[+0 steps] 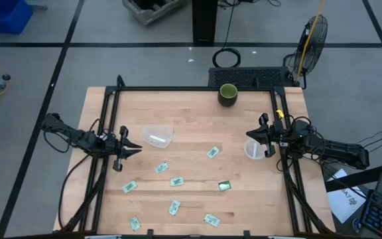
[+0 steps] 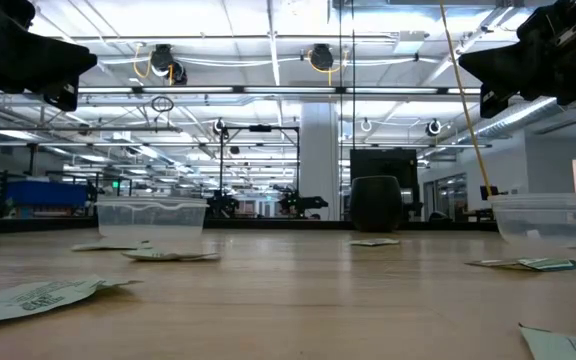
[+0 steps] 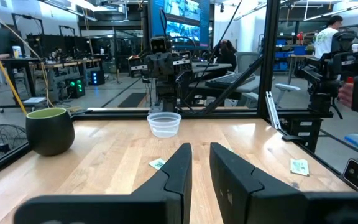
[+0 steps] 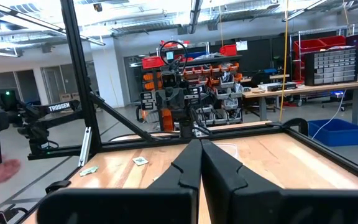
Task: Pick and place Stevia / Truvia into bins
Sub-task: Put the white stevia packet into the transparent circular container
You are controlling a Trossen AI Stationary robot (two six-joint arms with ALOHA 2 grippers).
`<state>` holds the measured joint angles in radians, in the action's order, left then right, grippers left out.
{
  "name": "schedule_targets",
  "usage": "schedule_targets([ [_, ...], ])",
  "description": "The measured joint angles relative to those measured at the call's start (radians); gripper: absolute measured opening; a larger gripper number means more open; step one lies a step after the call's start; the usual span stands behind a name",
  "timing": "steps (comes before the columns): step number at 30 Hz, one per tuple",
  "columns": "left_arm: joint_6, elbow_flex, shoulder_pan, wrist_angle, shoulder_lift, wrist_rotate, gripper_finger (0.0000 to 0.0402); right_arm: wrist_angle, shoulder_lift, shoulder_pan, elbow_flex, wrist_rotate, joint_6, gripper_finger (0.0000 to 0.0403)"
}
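Pale wood covers the table [image 1: 197,133], with every sachet loose on it and both bins empty. At the left edge, the left gripper [image 1: 132,150] hovers with its fingers slightly apart, beside the squarish clear bin [image 1: 156,137]. The nearest sachet [image 1: 162,168] lies just beyond it, others scattered toward the front. At the right, the right gripper [image 1: 260,137] hangs over the round clear bin [image 1: 254,149], fingers together. Judging from this, the left arm should descend squarely over that flat sachet, widen its fingers and pinch an edge.
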<state>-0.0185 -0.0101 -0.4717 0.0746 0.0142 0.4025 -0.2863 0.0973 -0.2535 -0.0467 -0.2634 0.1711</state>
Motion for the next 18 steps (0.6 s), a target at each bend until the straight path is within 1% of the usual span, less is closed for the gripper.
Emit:
schedule_targets([
  [5, -0.019, 0.0, 0.0, 0.019, 0.0, 0.01, 0.0063, 0.0, 0.0, 0.0, 0.0, 0.0, 0.0, 0.0004],
  [8, -0.051, 0.0, 0.0, 0.095, 0.0, 0.041, 0.0063, -0.016, 0.0, 0.0, 0.0, 0.0, 0.0, 0.0004],
  [11, -0.051, 0.0, 0.0, 0.155, 0.0, 0.044, 0.0063, -0.044, 0.0, 0.0, 0.0, 0.0, 0.0, 0.0004],
  [14, -0.034, 0.0, 0.0, 0.223, 0.0, 0.046, 0.0063, -0.122, 0.0, 0.0, 0.0, 0.0, -0.003, 0.0004],
  [16, -0.08, 0.0, 0.0, 0.283, 0.0, 0.068, 0.0063, -0.178, 0.002, 0.0, 0.0, 0.008, -0.032, 0.0004],
  [18, -0.16, 0.0, 0.0, 0.316, 0.0, 0.08, 0.0063, -0.215, 0.002, 0.0, 0.0, 0.075, -0.033, 0.0004],
])
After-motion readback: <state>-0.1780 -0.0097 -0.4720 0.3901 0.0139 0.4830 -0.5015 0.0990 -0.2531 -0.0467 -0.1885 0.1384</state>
